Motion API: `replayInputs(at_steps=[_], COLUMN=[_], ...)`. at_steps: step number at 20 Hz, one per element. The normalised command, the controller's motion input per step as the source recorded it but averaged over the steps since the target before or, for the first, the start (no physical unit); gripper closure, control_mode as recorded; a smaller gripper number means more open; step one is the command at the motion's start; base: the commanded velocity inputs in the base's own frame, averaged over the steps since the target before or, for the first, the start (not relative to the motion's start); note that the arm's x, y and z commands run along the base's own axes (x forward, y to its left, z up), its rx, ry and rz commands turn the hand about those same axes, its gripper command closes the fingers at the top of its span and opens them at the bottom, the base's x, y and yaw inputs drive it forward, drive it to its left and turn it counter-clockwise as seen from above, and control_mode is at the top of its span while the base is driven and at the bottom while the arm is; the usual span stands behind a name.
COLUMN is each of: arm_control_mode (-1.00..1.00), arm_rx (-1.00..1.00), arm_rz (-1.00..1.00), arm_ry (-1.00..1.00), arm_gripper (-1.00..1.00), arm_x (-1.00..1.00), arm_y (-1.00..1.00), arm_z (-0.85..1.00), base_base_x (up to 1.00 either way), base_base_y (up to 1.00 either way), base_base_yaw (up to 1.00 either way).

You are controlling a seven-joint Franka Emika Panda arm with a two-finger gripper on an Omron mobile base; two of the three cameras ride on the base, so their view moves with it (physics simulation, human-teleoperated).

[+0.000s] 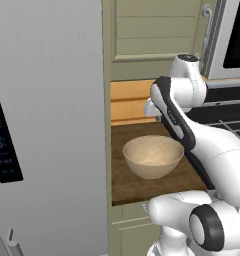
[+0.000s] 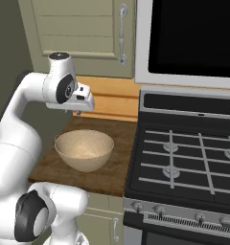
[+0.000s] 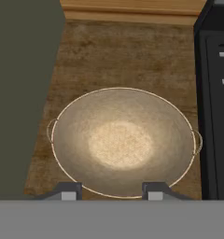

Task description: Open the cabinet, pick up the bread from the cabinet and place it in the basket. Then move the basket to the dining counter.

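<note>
a: we begin from the basket (image 1: 153, 156). it stands upright and empty on the dark wood worktop (image 1: 127, 187), between the grey fridge (image 1: 47, 125) and the stove (image 2: 184, 162). we think it is put there so that it waits just under the cabinet (image 2: 78, 28), ready to receive the bread.

b: and the cabinet itself?

a: its door is shut, and the long silver handle (image 2: 122, 33) is untouched, so the bread is hidden from us. we judge that the first step, opening the door, is not yet done.

b: where is the gripper (image 3: 109, 192) compared with the basket?

a: in the hand view we look straight down into the bowl, and the two dark tips rise at its near rim. so the hand hangs above the basket, apart from it, not touching. in the right base view the hand (image 2: 83, 99) is above the basket's back edge and well below the cabinet handle.

b: is it open or closed?

a: the tips stand apart with nothing between them, so we say it is open and holds nothing.

b: what does the next move need?

a: in our judgement the hand must go up to the handle, which is above and a little toward the stove side.
</note>
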Motion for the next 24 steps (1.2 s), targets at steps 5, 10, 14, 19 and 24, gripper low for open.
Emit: replayInputs(at_steps=[5, 10, 14, 19, 24], arm_control_mode=[-1.00, -1.00, -1.00, -1.00, -1.00], arm_rx=[0.00, 0.00, 0.00, 0.00, 0.00], arm_rz=[0.00, 0.00, 0.00, 0.00, 0.00], arm_ry=[0.00, -0.03, -0.08, -0.33, -0.42], arm_gripper=[-1.00, -1.00, -1.00, -1.00, -1.00], arm_x=[-0.22, -0.35, -0.51, -0.47, -0.18], arm_y=[-0.13, -0.36, -0.36, -0.27, -0.19], arm_z=[0.22, 0.69, 0.65, 0.55, 0.46], base_base_x=[0.00, 0.00, 0.00, 0.00, 0.00], base_base_y=[0.00, 0.00, 0.00, 0.00, 0.00], base_base_yaw=[0.00, 0.00, 0.00, 0.00, 0.00])
